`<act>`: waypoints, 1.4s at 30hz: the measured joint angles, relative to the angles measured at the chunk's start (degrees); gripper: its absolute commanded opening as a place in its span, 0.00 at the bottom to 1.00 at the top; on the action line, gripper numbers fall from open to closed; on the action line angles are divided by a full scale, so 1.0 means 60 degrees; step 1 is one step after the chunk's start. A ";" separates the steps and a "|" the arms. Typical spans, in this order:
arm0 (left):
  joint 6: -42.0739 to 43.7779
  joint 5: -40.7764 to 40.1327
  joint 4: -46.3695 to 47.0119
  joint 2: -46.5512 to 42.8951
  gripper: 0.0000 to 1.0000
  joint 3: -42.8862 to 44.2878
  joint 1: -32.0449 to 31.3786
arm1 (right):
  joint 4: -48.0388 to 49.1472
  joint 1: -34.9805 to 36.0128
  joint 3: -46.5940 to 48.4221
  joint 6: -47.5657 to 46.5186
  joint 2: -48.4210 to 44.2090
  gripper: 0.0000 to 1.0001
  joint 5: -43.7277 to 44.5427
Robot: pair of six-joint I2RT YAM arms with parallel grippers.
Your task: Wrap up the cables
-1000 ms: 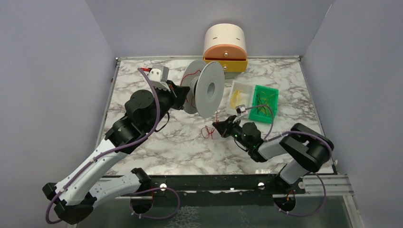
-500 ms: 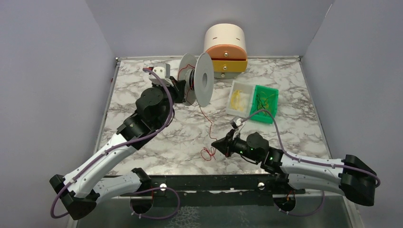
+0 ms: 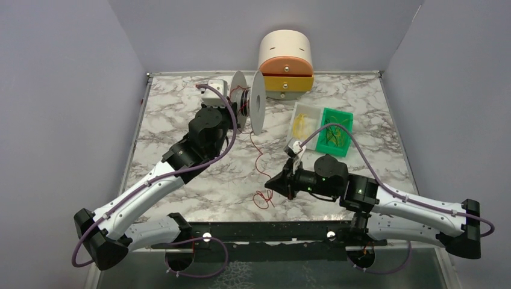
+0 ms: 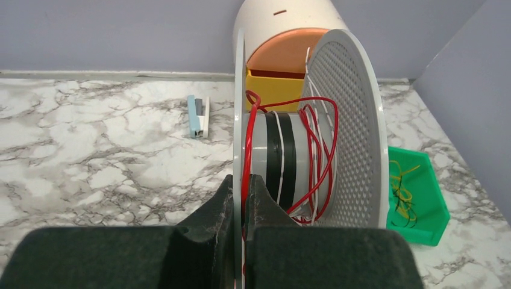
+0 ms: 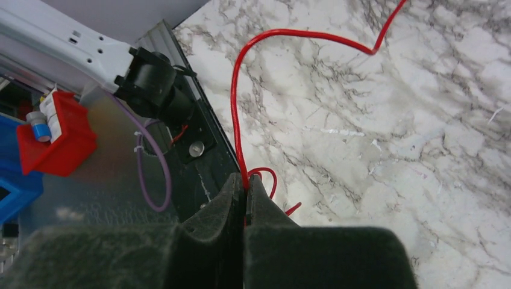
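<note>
My right gripper, clamped on the red cable, has pulled nearer beside the loose curls; farther off, my left gripper pinches the spool, now turned almost edge-on, cable looped around it

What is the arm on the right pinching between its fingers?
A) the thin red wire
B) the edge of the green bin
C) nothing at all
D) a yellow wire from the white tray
A: in the right wrist view the right gripper is shut on the red wire, and the overhead view shows that wire running up across the table to the spool.
</note>
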 measured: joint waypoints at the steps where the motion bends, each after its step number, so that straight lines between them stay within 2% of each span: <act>1: 0.0047 -0.0029 -0.0036 0.0095 0.00 0.0000 0.0000 | -0.0328 0.0022 0.0350 -0.0080 0.0022 0.01 -0.0007; 15: 0.0645 -0.0149 -0.0820 0.0568 0.00 -0.0539 0.0000 | -0.4288 0.0066 0.5271 -0.1781 0.1443 0.01 0.0761; 24: 0.0838 -0.0182 -0.1264 0.0678 0.00 -0.1038 -0.0127 | -0.5377 0.0066 0.7909 -0.3238 0.2379 0.01 0.1876; 32: 0.1326 0.0703 -0.2116 0.0721 0.00 -0.1049 -0.0390 | -0.5464 0.0066 0.8080 -0.4743 0.3260 0.01 0.3519; 42: 0.1836 0.1723 -0.3206 0.0397 0.00 -0.1410 -0.1078 | -0.4809 -0.0423 0.7796 -0.5836 0.3322 0.01 0.5020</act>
